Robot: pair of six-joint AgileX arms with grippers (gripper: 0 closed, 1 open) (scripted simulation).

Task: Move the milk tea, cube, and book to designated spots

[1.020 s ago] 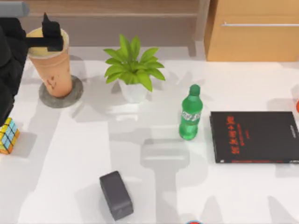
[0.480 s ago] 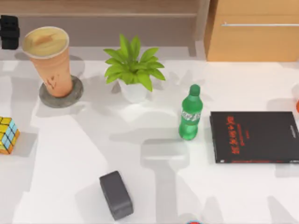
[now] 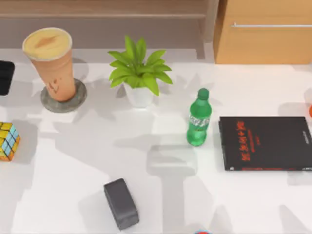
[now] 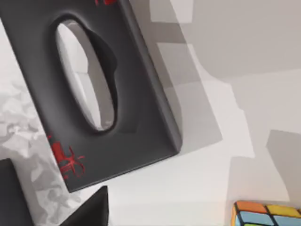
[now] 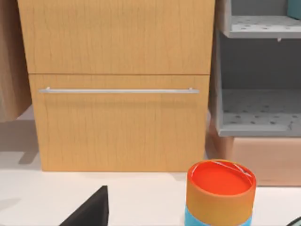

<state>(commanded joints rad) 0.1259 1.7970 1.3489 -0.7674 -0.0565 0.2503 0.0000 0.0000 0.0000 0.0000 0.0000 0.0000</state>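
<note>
1. Since 1.0 s ago, the left arm (image 3: 5, 77) has let go of the milk tea (image 3: 51, 63) and backed off. It's now a dark shape at the desk's (image 3: 161, 195) left edge, between cup and cube (image 3: 8, 141).
2. Meaning for the task: milk tea stands upright on the round grey coaster (image 3: 66, 101), so that leg looks done, imo. Cube and book are still to go.
3. Left end effector (image 4: 61, 207): holding nothing. Can't tell whether it's wide or narrow. Its wrist cam looks down on a black box with an oval opening (image 4: 94, 89), with the cube's corner nearby, so the cube is prob next.
4. Right end effector (image 5: 89, 209) is parked facing a wooden cabinet (image 5: 117, 84), near an orange-topped can (image 5: 220, 190). State: can't tell.
5. Hard to make out:
   - The cube is cut off by the top view's left edge.
   - I can't place the teal book.
   - The black book w/ red characters (image 3: 265, 143) lies bare at the right, partly cropped.
   - Third spot unknown.
</note>
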